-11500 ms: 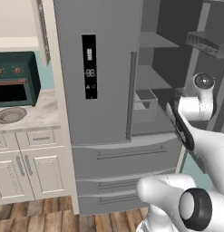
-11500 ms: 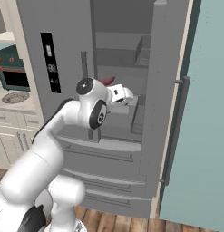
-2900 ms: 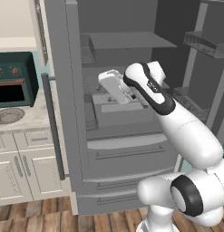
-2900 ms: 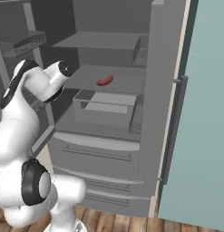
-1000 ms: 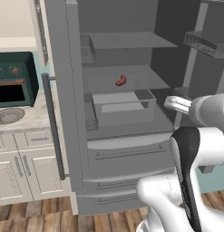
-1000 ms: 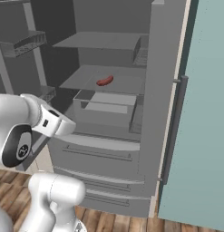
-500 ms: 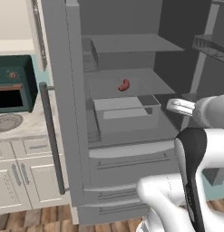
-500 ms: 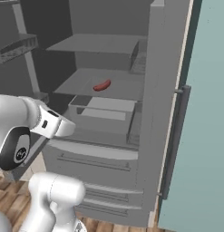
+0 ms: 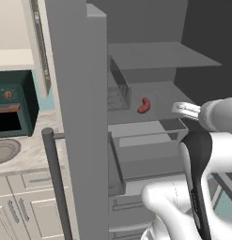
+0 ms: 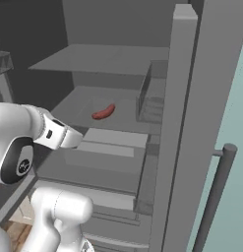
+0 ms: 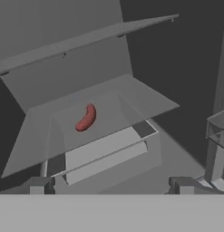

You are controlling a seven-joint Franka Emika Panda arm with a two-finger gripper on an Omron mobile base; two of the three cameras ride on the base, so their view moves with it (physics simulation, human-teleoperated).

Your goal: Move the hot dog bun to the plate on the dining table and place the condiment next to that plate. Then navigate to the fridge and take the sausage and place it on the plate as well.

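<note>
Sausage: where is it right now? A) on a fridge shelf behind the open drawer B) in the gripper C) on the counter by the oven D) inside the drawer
A: the sausage lies alone on the fridge shelf behind the open drawer, with the gripper open and short of it.

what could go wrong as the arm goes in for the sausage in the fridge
The sausage lies on a shelf behind an open drawer, so a low approach could knock the fingers against the drawer's front edge. It is small and rounded, so the open gripper could nudge it and roll it deeper. The upper shelf hangs close above, so the hand may well bump it.
</note>
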